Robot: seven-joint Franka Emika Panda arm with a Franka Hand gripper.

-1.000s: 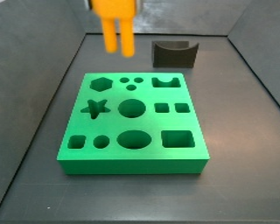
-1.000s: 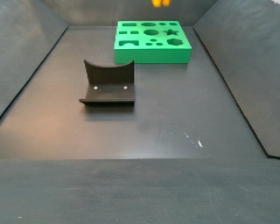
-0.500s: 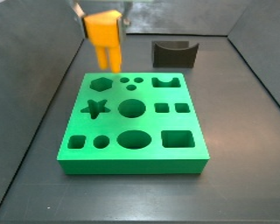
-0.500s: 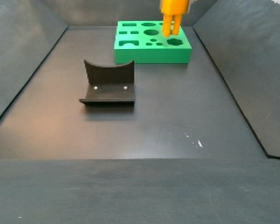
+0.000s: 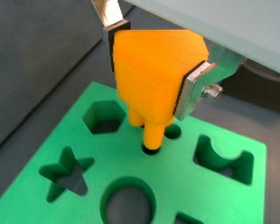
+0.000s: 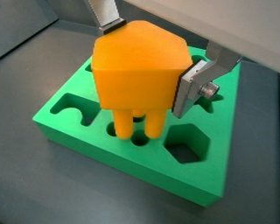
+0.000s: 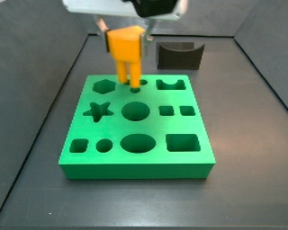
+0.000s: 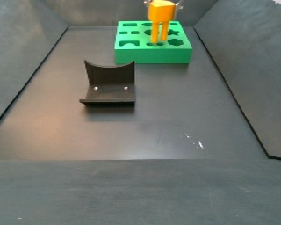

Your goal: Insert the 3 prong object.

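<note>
Wrist view: hand (image 5: pixel 154 66) is clamped on the blocky top of the orange 3 prong object (image 5: pixel 154 79), silver fingers (image 5: pixel 196 85) pressed flat against two opposite sides. Piece is upright, prongs down over the green board (image 5: pixel 60 140). One prong tip hovers by a small round hole. Hexagon cutout (image 5: pixel 105 116), star cutout (image 5: pixel 63 171) and a notched cutout (image 5: pixel 224 154) lie around it.

Other wrist view: hand (image 6: pixel 143 52) again closed on the piece (image 6: pixel 136 74), a finger (image 6: pixel 199 81) touching its side. Prongs reach down toward the small holes near the board (image 6: pixel 95 149) edge, between a notched cutout (image 6: pixel 69 108) and a hexagon cutout (image 6: pixel 185 143). Tips are still above the board, beside the holes.

Side view: hand (image 7: pixel 126 11) is above the board's (image 7: pixel 137 162) far end, holding the piece (image 7: pixel 125 54) vertical. Prong tips hover near the three small holes at the board's 12 o'clock, just beside the hexagon (image 7: pixel 103 86). Dark curved block (image 7: pixel 180 55) stands on the desk (image 7: pixel 248 171) beyond the board, at about 1 o'clock, apart from it.

Other side view: board (image 8: pixel 153 54) sits at the desk's (image 8: pixel 167 123) far end, piece (image 8: pixel 161 18) upright above it; hand is mostly out of frame. Fixture (image 8: pixel 108 83) stands mid-desk, well apart from the board, at about 7 o'clock of it.
</note>
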